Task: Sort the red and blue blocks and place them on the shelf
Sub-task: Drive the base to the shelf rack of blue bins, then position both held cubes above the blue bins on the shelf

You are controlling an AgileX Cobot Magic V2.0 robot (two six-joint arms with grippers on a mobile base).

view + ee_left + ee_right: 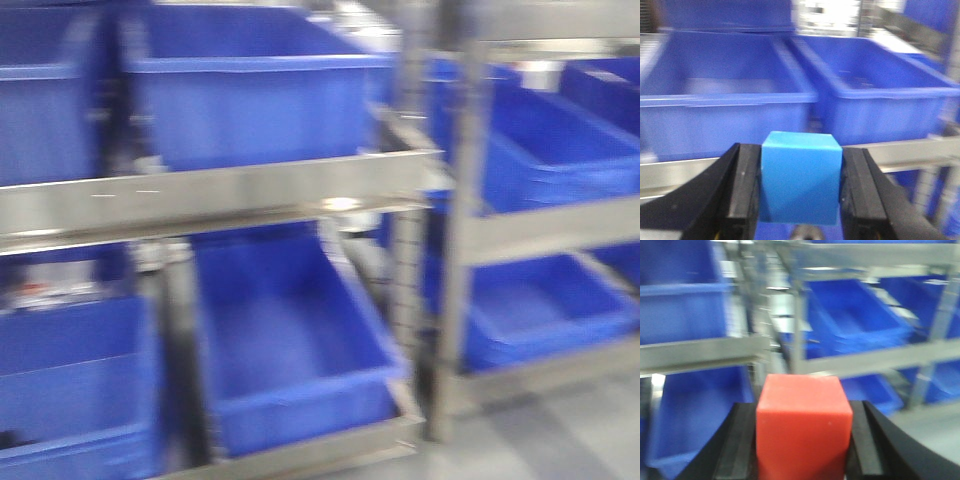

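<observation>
We face a steel shelf whose brushed front rail crosses the front view, and everything is blurred by motion. Large blue bins sit above and below that rail, and upright posts stand to its right. Our left end effector is clamped on the blue block, with one black finger pressed to each side. It is on the near side of the rail, and two bins lie beyond it. Our right end effector grips the red block the same way, also on the near side of the rail. Each cube sits square with a flat face toward the camera, its top edge level and its sides equal.
</observation>
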